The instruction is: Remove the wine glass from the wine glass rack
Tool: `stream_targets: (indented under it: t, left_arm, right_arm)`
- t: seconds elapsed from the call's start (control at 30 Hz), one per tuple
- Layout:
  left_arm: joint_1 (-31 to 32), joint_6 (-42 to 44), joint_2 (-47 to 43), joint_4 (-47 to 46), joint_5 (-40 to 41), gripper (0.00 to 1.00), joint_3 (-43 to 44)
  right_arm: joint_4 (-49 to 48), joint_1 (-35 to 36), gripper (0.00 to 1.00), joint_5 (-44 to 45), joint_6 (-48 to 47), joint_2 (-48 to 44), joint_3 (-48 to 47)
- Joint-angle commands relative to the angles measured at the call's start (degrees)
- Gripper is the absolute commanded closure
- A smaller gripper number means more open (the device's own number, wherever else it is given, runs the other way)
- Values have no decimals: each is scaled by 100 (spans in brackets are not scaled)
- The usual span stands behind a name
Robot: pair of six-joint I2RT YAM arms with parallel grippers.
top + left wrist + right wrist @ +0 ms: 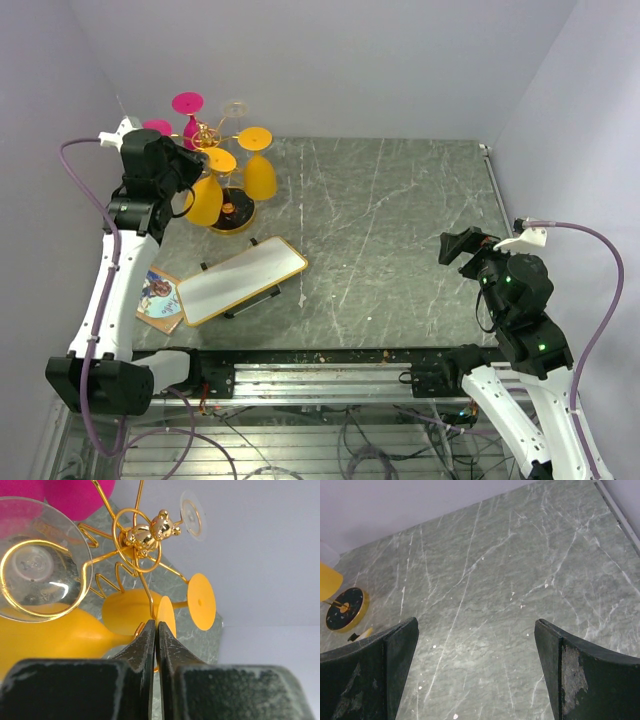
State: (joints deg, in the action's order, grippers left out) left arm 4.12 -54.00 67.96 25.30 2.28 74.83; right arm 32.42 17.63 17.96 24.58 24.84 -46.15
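At the far-left wine glass rack [144,535], left tool [155,626] is shut just by the stem of a hanging yellow wine glass [65,636], right tool [476,625] gapes idle; no grasp made yet, next needs gripping the glass and sliding it off its loop.

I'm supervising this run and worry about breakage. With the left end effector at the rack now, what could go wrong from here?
1. The left end effector looks shut on nothing, just by the thin stem of the hanging yellow wine glass, beside its foot; the bowl could swing or slip.
2. The transparent wine glass hangs close by on the gold wire rack; pulling out carelessly may knock it or tip the rack.
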Motion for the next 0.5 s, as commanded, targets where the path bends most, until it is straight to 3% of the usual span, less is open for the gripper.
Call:
stream_targets:
  t: [0.0,0.47]
  left_arm:
    - [-163,-363,-130,-514,-114,93,-91]
    - [-427,-1177,-82,-1219,-659,93,-498]
  right_arm:
    - [-61,-46,0,138,38,2,56]
    - [-51,-75,0,180,59,13,54]
